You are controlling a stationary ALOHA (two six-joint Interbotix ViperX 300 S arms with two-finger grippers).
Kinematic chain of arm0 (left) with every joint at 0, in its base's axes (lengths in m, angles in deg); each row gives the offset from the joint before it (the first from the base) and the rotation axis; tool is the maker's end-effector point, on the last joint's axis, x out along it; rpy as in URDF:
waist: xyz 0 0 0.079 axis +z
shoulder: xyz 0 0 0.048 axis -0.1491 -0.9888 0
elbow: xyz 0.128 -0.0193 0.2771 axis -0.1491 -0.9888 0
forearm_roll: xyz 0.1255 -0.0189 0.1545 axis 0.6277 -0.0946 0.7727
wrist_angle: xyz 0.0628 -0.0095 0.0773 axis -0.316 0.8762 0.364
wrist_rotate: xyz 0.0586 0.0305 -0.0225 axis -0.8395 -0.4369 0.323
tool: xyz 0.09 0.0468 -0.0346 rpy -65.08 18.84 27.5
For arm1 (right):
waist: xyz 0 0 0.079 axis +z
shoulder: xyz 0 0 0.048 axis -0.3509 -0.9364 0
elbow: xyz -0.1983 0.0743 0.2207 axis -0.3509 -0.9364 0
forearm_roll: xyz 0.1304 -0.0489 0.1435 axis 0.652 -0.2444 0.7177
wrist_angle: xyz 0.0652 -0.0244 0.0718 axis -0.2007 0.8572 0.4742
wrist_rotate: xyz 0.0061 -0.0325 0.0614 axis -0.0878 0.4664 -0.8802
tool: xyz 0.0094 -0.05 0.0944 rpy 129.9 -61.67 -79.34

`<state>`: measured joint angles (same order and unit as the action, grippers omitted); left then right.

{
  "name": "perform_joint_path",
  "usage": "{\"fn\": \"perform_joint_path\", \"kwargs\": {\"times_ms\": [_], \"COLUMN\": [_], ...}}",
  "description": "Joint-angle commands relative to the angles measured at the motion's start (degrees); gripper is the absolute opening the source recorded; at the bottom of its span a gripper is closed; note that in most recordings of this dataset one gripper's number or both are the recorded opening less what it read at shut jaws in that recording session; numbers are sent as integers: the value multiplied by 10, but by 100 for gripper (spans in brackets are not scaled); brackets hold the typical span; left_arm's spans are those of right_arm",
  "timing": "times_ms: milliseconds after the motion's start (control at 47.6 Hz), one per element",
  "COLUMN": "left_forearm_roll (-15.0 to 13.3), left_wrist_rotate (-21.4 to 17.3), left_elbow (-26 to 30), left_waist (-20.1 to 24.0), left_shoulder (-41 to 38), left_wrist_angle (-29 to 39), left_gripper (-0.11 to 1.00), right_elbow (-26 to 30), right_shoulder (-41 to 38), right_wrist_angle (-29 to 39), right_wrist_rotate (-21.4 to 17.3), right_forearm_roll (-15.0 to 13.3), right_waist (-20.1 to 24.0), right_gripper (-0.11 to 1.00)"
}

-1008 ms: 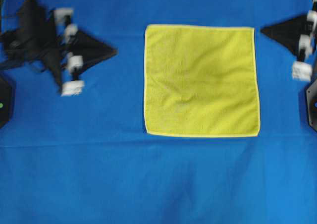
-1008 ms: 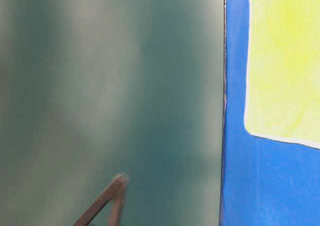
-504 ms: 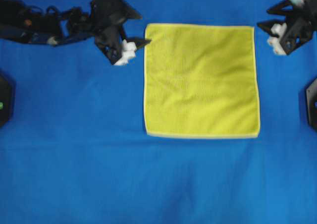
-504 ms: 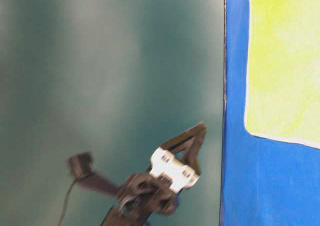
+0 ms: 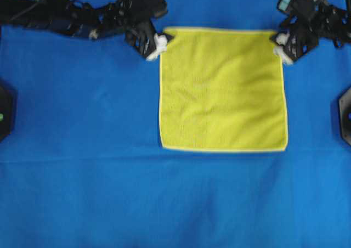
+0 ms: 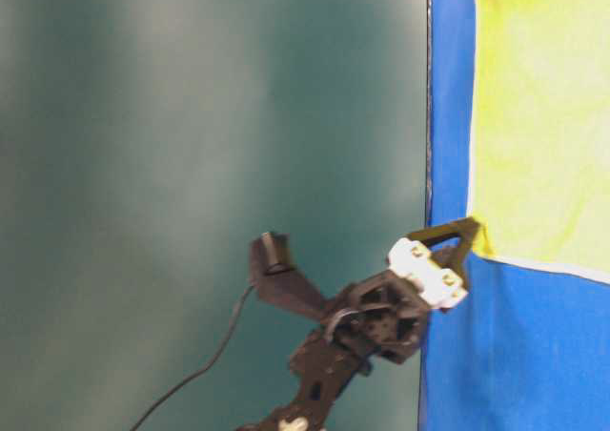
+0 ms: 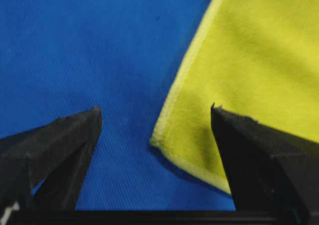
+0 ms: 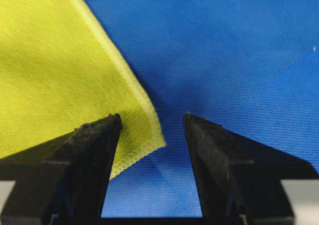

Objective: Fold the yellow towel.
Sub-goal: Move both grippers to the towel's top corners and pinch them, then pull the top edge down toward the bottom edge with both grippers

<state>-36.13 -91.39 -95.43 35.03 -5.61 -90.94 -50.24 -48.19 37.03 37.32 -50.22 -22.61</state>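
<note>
The yellow towel lies flat and square on the blue cloth. My left gripper stands open at its far left corner; in the left wrist view that corner sits between the spread fingers, touching neither. My right gripper is open at the far right corner. In the right wrist view that corner lies in the gap, with one finger over the towel and the other over bare blue cloth. The table-level view shows the left gripper at the towel corner.
Blue cloth covers the whole table. Black arm bases sit at the left edge and right edge. The left arm stretches along the far edge. A dark green wall fills the table-level view's left.
Both arms swung in from the sides to the towel's far corners. Both grippers opened and now straddle those corners. The towel has not moved.
</note>
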Motion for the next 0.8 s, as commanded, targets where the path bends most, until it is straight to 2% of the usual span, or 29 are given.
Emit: {"fn": "perform_joint_path", "kwargs": {"times_ms": [0, 126, 210, 273, 399, 483, 777], "left_forearm_roll": [-1, -1, 0, 0, 1, 0, 0], "left_wrist_rotate": [0, -1, -2, -3, -31, -43, -63], "left_elbow": [16, 17, 14, 13, 13, 14, 23], "left_waist": [-1, 1, 1, 1, 0, 0, 1], "left_shoulder": [0, -2, -1, -1, -1, -1, 27], "left_wrist_angle": [-4, -1, 4, 11, 23, 29, 59], "left_gripper": [84, 80, 72, 56, 21, 3, 1], "right_elbow": [12, 16, 15, 15, 15, 14, 16], "right_shoulder": [-10, -11, -11, -11, -10, -11, 29], "right_wrist_angle": [-10, -11, -12, -10, -9, -7, 19], "right_wrist_rotate": [0, 0, 1, 2, 1, 1, -4], "right_forearm_roll": [-4, -10, -16, -21, -23, -22, -23], "right_waist": [-9, -11, -11, -11, -11, -11, -11], "right_gripper": [58, 57, 51, 39, 3, 0, 0]}}
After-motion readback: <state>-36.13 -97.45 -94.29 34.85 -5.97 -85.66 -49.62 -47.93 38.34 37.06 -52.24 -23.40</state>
